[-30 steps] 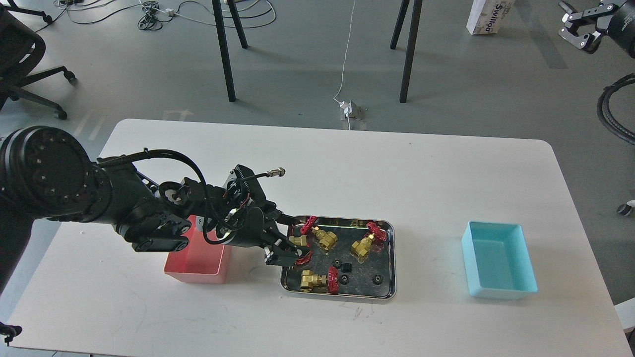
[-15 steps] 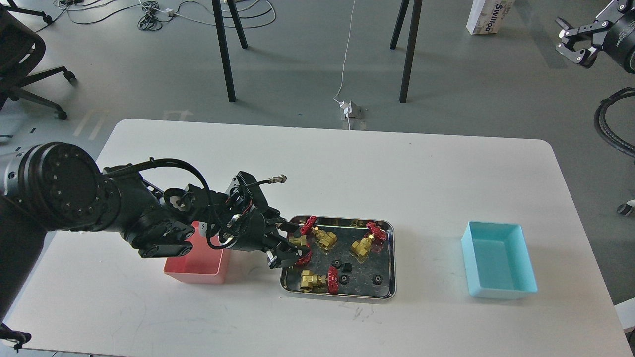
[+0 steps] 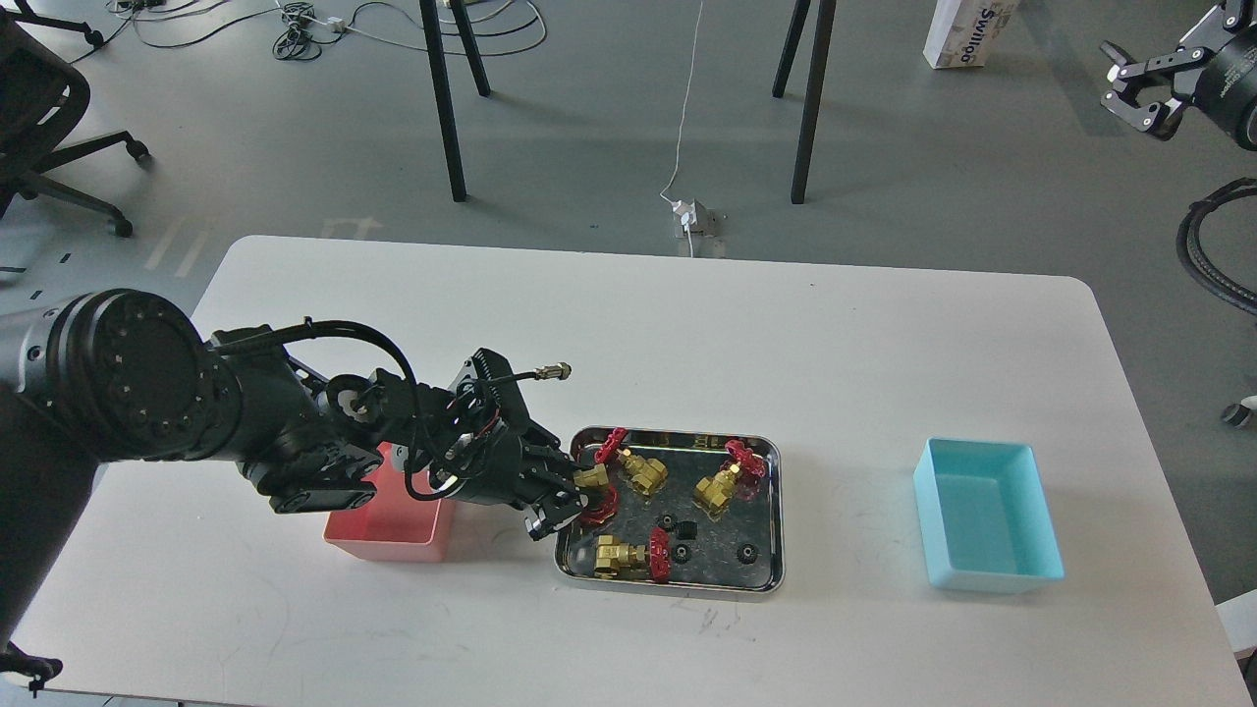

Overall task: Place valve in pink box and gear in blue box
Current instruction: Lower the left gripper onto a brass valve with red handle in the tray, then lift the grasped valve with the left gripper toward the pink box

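A shiny steel tray (image 3: 687,586) in the middle of the table holds several brass valves with red handwheels and several tiny black gears (image 3: 748,555). My left gripper (image 3: 577,491) reaches in over the tray's left edge, and its jaws are closed around the leftmost valve (image 3: 593,478), which still rests in the tray. The pink box (image 3: 393,535) stands just left of the tray, partly hidden under my left arm. The blue box (image 3: 987,525) stands empty at the right of the table. My right gripper (image 3: 1139,88) is open and raised at the top right, far from the table.
Other valves lie in the tray at the top middle (image 3: 643,471), top right (image 3: 722,486) and front left (image 3: 624,558). Table legs and a power cable (image 3: 692,216) are on the floor behind the table. A black hose (image 3: 1203,236) hangs at the right edge.
My left gripper's jaws have closed in from wide open onto the leftmost valve. My left arm shifted slightly lower. My right gripper moved a little at the top right.
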`<action>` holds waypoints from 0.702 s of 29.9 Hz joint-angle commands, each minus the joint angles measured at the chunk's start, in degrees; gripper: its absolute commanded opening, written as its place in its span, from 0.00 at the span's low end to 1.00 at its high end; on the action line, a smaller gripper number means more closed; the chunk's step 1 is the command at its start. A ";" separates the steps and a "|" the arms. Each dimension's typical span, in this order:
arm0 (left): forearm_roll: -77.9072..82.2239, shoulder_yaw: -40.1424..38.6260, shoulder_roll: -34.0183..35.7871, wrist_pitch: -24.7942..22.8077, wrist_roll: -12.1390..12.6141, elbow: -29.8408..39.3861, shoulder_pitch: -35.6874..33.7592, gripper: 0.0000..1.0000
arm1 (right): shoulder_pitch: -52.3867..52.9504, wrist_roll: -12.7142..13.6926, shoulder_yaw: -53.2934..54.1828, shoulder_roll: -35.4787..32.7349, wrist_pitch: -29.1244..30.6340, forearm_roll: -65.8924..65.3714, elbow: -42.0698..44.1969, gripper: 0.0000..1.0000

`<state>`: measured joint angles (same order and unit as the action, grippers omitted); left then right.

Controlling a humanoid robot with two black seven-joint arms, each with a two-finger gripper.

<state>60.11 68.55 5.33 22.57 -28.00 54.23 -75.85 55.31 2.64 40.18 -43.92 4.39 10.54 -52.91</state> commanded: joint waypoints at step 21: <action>4.66 -8.08 23.57 5.43 0.00 18.89 -9.84 0.12 | 5.33 2.99 1.39 1.47 -4.22 2.55 0.00 1.00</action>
<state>63.03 61.39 24.00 27.98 -27.99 72.43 -85.38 60.25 5.43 41.72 -43.07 0.51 13.07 -52.84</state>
